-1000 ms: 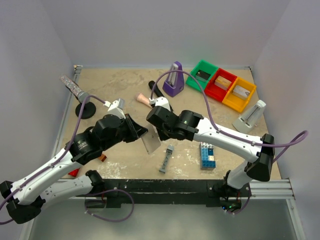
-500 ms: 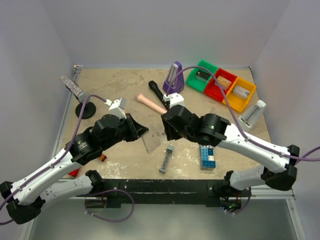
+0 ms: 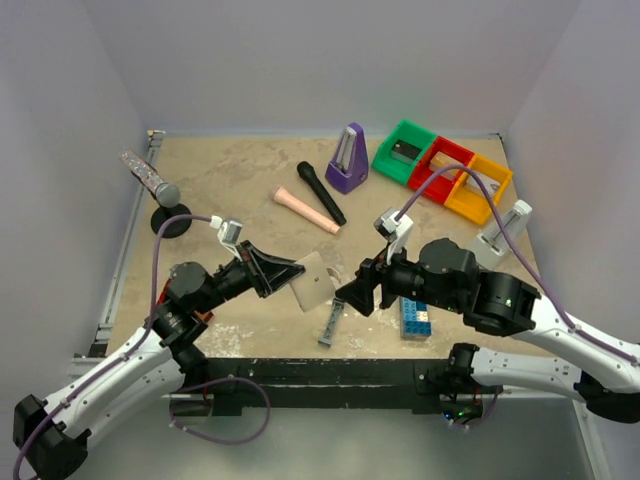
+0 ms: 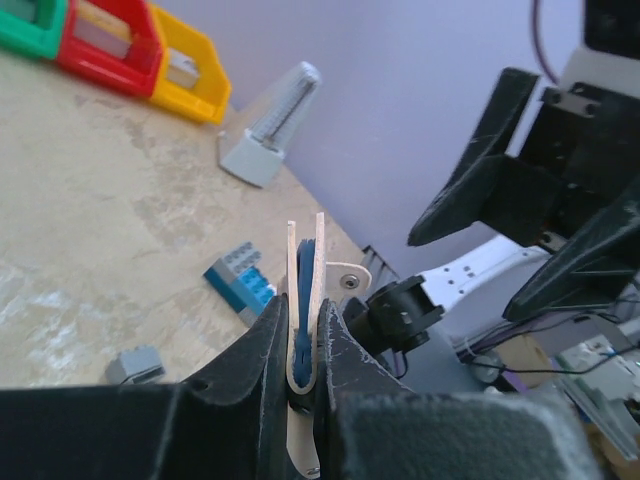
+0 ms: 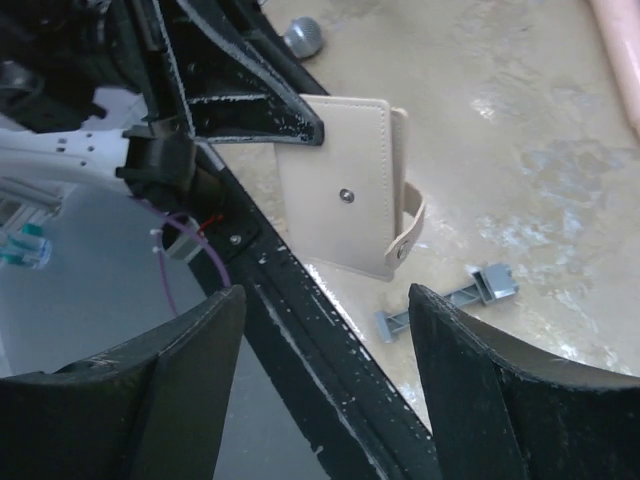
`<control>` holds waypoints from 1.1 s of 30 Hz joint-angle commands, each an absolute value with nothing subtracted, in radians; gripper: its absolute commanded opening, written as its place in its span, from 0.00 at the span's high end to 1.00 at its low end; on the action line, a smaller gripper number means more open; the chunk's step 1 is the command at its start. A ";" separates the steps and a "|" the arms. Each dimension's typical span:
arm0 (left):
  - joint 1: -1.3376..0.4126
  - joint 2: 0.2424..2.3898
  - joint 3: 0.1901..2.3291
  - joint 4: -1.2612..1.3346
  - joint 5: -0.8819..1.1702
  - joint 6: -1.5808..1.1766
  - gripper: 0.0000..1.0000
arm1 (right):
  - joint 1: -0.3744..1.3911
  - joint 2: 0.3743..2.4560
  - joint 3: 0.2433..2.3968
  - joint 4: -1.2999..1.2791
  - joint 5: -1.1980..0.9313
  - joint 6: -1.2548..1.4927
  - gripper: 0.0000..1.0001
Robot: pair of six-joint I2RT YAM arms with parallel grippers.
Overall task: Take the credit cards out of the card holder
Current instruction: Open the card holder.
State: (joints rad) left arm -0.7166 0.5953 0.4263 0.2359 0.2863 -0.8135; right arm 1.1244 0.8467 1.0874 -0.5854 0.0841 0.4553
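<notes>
Cream card holder (image 3: pixel 313 283), blue inside, is clamped in the left pincer (image 3: pixel 287 271) above the bench (image 3: pixel 230 190); the right pincer (image 3: pixel 352 297) stands with fingers apart just beside it.

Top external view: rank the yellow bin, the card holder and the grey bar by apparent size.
1. yellow bin
2. card holder; it is held up in the left claw, nearer the camera, so its rank against the bin is unsure
3. grey bar, clearly smallest

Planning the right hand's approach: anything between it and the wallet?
Nothing visible. The open right hand faces the wallet across bare air; the left hand clamps its opposite edge. Only the wallet's own unsnapped strap hangs on the near side.
</notes>
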 commanded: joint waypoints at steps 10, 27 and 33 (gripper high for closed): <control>-0.601 0.876 0.334 1.313 0.882 -1.216 1.00 | 1.115 0.810 1.028 -0.525 0.089 0.456 0.42; -0.584 0.982 0.388 1.555 0.956 -1.358 1.00 | 1.083 0.692 0.954 -0.394 -0.092 0.511 0.41; -0.584 0.971 0.406 1.555 0.960 -1.370 1.00 | 1.083 0.692 0.971 -0.342 -0.147 0.545 0.37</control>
